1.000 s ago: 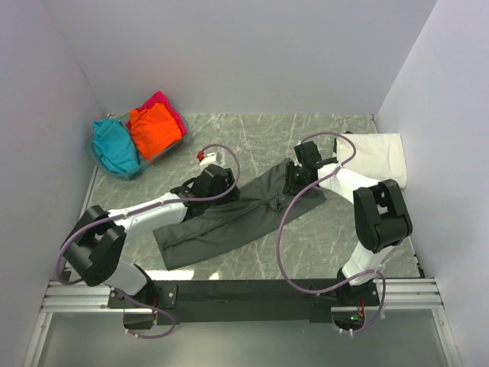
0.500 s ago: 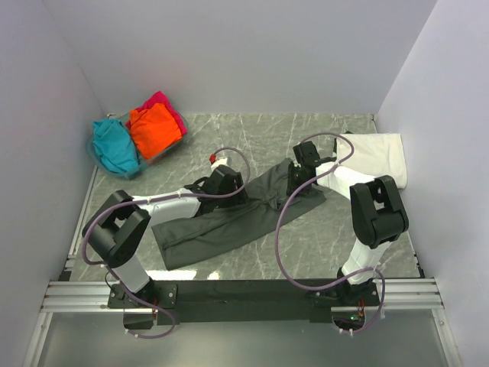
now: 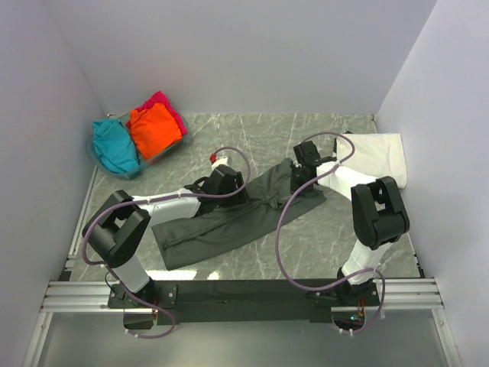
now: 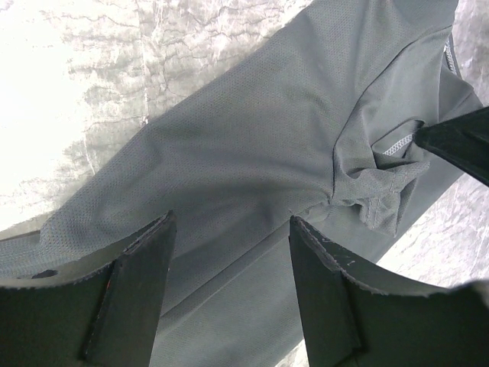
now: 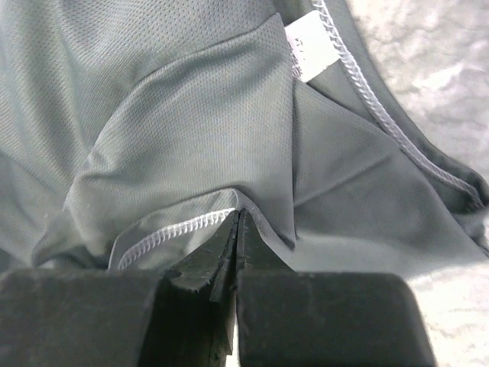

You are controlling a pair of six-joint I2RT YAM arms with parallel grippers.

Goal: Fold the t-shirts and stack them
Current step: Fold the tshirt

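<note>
Grey marble-patterned table (image 3: pixel 321 237), shut in by plain pale lilac walls (image 3: pixel 229 53) at nine, twelve and three o'clock. At ten o'clock, a see-through basket (image 3: pixel 145 164) packed with a teal shirt (image 3: pixel 114 145), an orange shirt (image 3: pixel 153 130) and a magenta shirt (image 3: pixel 170 107), all crumpled. At two o'clock, a white shirt (image 3: pixel 378 157), folded flat into a neat rectangle against the wall. Across the middle, a dark grey shirt (image 3: pixel 229 225), drawn out into a long rumpled band from seven o'clock toward one o'clock. Fine mesh knit, matte, softly creased; white stitching (image 5: pixel 176 229) along a hem and a small white neck label (image 5: pixel 309 50) by the collar, both plain in the right wrist view. Right gripper (image 5: pixel 237 218) at the one o'clock end of that band, jaws pressed fully together, a bunched fold of the dark grey shirt pinched at the tips. Left gripper (image 4: pixel 229 229) over the band's middle, jaws well apart, poised above the cloth with nothing between them. Black, blunt, scuffed fingers (image 4: pixel 130 306) on both.
</note>
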